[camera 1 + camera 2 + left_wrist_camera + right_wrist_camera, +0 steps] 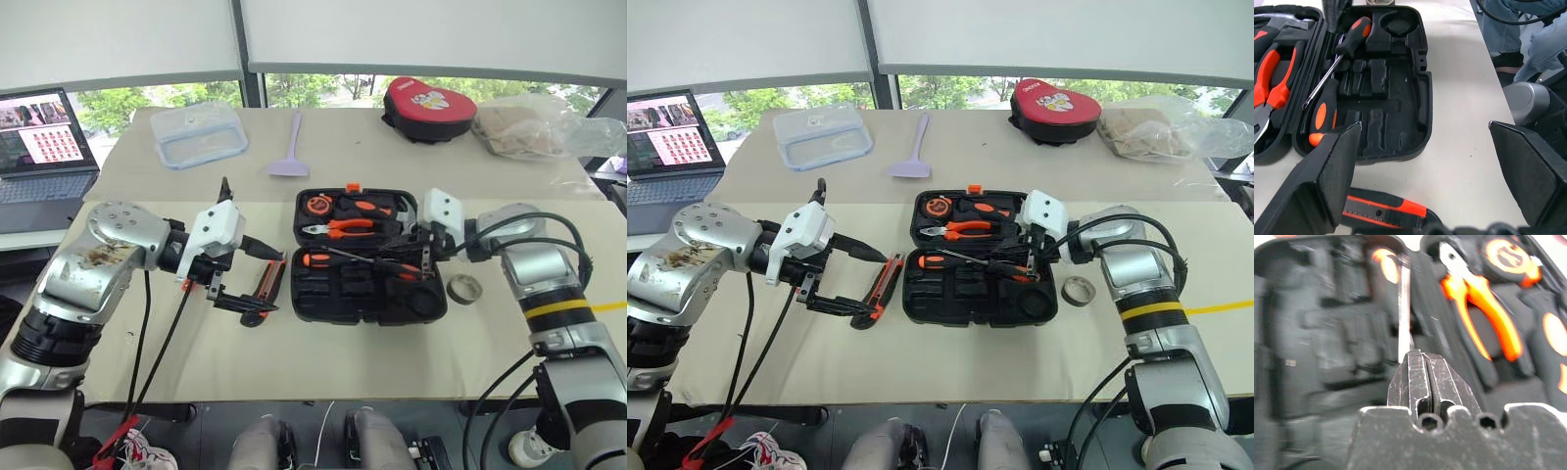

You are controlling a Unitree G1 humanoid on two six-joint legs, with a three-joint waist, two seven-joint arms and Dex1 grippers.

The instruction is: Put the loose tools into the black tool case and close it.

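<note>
Right now our right gripper (1032,257) hangs over the open black tool case (980,259), its two fingers pressed together. In the right wrist view a thin steel shaft runs out from the closed fingertips (1422,377); whether they pinch its end or merely sit over it we cannot tell. That shaft belongs to a screwdriver (367,259) lying aslant across the lower tray, crossing a second orange-black screwdriver (1342,58). Neither looks seated in its moulded slot.

Our left gripper (240,279) waits just beside the case with its jaws wide apart and nothing between them. The utility knife (880,286) lies on the table under it, close to the case's edge. The grey tape roll (464,288) rests on the table to the right of the case, just beside it.

To do this step well, we judge that the slanted screwdriver should be turned until it lines up with its groove, then pressed down flat, because any shaft riding over a rib will stop the lid from shutting. We should keep our fingers clear of the pliers (338,228) already bedded in the upper half, and nudge lightly so the case does not slide on the table (392,362).
</note>
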